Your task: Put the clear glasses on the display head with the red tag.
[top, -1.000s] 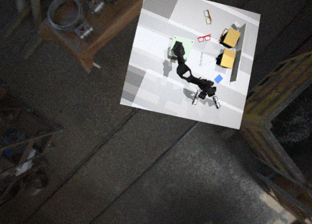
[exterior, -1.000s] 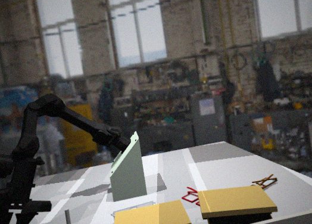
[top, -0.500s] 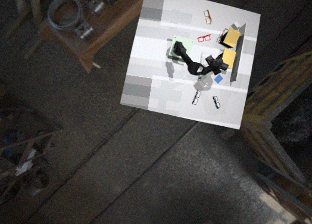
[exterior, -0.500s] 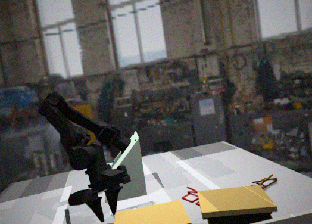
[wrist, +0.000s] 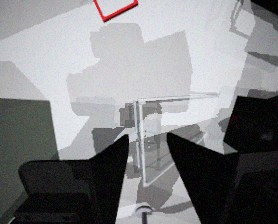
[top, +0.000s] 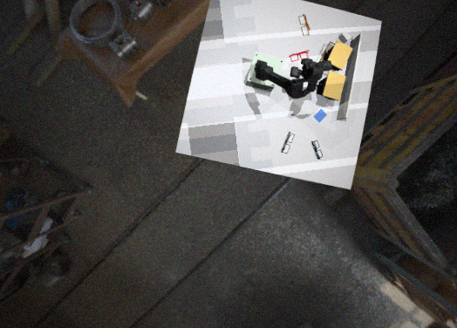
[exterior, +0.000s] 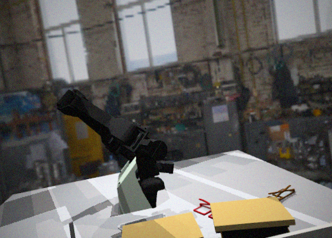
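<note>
Nearest the wrist camera, the gripper [top: 310,71] [exterior: 154,190] [wrist: 147,137] points down with its fingers partly spread and, as far as can be judged, nothing pinched between them. Beneath and just beyond the fingertips, the clear glasses [exterior: 142,218] [wrist: 144,165] lie on the white table [top: 209,136] [exterior: 222,175] [wrist: 30,60], one temple reaching out to the side in the wrist view. Whether the fingers straddle the frame at its height cannot be told.

Progress: the approach to the glasses appears under way. Grasping, lifting, seating the bridge and both temples, straightening and release all remain.

Farther out stand two dark display heads with yellow tops, a first [top: 334,85] [exterior: 161,226] and a second [top: 341,54] [exterior: 251,212]. No red tag can be made out, so the target head is undetermined. Red glasses [top: 299,56] [exterior: 204,200] [wrist: 120,12] lie near the second head; a plain blue square [top: 320,115] lies on the other side of the arm.

Farther still are two black-rimmed pairs [top: 288,142] and brown glasses [top: 306,24] [exterior: 286,190]. In the background, a pale sheet [exterior: 220,113] on a grey cabinet is too blurred to read; no brand or label is legible.
</note>
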Robot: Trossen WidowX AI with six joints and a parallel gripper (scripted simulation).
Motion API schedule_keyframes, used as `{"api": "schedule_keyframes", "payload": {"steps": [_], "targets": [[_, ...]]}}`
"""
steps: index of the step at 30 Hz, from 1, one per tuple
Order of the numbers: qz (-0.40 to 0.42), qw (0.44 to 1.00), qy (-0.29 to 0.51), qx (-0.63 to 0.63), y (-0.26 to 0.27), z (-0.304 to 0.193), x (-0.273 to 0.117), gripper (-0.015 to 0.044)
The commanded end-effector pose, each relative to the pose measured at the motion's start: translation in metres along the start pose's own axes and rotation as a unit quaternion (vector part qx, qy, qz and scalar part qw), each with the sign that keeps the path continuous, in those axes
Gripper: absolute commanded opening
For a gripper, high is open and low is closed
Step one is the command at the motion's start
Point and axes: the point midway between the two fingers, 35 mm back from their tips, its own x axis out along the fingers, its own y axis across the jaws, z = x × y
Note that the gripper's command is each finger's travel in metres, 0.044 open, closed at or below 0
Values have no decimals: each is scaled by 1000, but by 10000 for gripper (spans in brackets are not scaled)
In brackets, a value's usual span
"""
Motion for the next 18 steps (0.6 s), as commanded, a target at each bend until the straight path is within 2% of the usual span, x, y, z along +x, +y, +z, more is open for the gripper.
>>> {"api": "schedule_keyframes", "payload": {"steps": [1,3,18], "targets": [[2,1000,4,-12,3,0,0,174],[2,1000,4,-12,3,0,0,121],[2,1000,4,-12,3,0,9,120]]}}
